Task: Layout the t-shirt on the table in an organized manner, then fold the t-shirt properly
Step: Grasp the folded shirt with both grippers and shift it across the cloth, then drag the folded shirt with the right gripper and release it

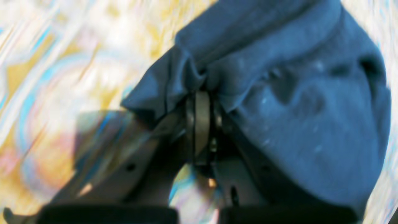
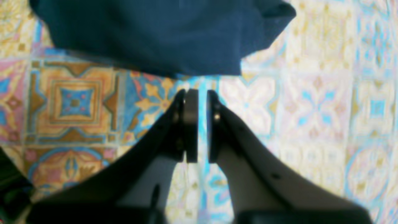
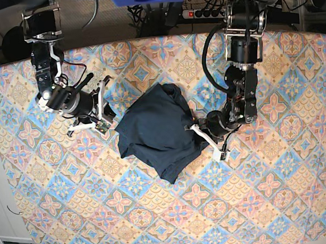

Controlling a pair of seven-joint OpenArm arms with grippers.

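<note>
Left gripper point(image 1: 202, 93) clenched on t-shirt point(image 3: 155, 131) edge, right gripper point(image 2: 199, 93) slightly parted, empty beside it; advise slow outward draw to flatten.

Both arms are black, built of cylindrical joint housings and blocky links, with black cables looping along them. The right gripper point(image 2: 202, 102) has black fingers point(image 2: 248, 174) with flat dark pads. The left gripper point(image 1: 202, 102) shows the same black fingers and a grey pad, though blurred.
</note>
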